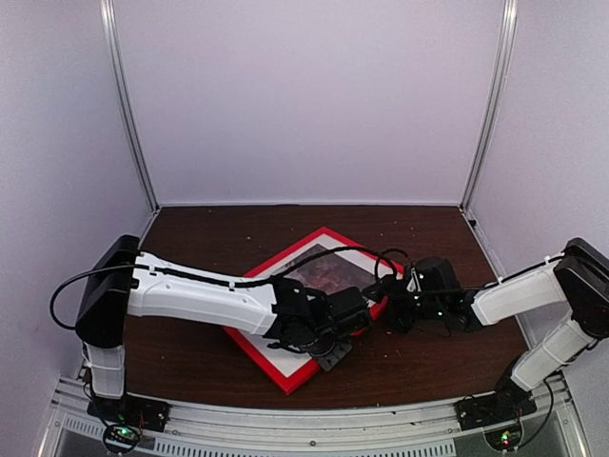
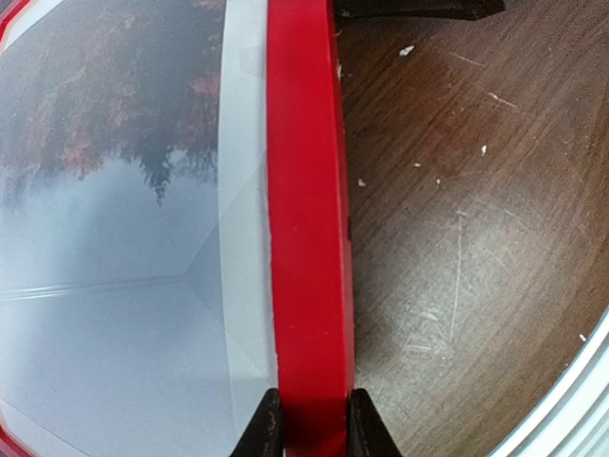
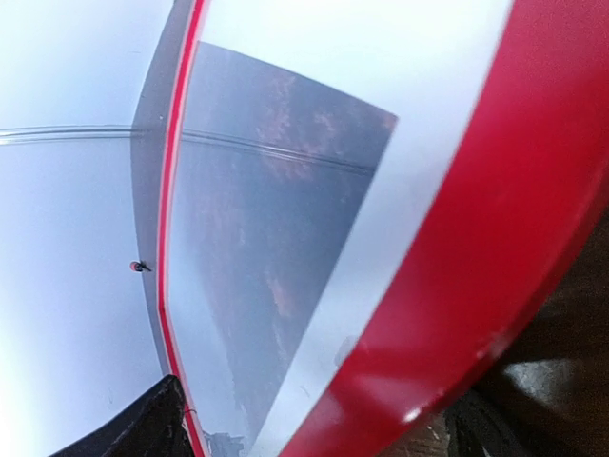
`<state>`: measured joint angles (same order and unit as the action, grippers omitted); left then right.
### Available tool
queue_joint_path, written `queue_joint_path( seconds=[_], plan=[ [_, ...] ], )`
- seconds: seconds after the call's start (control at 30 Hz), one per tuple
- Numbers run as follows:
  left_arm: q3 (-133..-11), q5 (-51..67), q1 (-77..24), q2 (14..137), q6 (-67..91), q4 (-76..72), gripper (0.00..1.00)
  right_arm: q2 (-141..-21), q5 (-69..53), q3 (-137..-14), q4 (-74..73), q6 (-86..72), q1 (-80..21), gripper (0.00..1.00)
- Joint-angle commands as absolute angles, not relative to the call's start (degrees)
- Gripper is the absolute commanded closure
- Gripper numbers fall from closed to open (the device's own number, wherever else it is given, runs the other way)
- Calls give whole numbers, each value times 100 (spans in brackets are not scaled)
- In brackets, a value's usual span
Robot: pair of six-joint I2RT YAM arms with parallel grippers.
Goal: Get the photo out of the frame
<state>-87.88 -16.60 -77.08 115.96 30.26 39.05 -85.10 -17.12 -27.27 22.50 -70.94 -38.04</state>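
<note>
Your left gripper point(image 2: 304, 427) pinches a rail of the red frame point(image 2: 304, 190) mid-table point(image 2: 457, 238). The straddling right gripper point(image 3: 309, 421) isn't clamped yet. The photo point(image 2: 105, 143) remains inside; an uneven lift could twist or drop everything.

Walls point(image 1: 304, 95): plain pale lilac panels, upper half
Corner posts point(image 1: 128, 105): silver metal, upper left and right
Table point(image 1: 209, 233): dark brown wood, scratched, white-flecked
</note>
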Motion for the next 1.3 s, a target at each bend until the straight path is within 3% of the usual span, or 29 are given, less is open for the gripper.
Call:
queue_joint_path(
  seconds=[0.0, 0.2, 0.33, 0.8, 1.0, 1.27],
  plan=[
    [-9024, -1499, -7665, 11105, 2898, 3450, 100, -8498, -1576, -2789, 2999, -7250, -3844, 10],
    [-9035, -1297, -7622, 11016, 2927, 3363, 100, -8507, -1575, -2822, 3242, -7240, -3848, 21],
    [-9044, -1270, -7611, 10971, 2928, 3340, 100, -8525, -1560, -2777, 3512, -7311, -3852, 37],
    [-8845, -1122, -7603, 10806, 2900, 3119, 100, -8066, -1387, -3009, 3392, -6837, -3936, 77],
    [-8678, -1148, -7602, 10648, 2870, 3003, 95, -7816, -1307, -3132, 3067, -6629, -3937, 98],
    [-8608, -1174, -7601, 10518, 2863, 2999, 79, -7343, -1045, -3382, 2320, -6176, -3937, 100]
  ],
)
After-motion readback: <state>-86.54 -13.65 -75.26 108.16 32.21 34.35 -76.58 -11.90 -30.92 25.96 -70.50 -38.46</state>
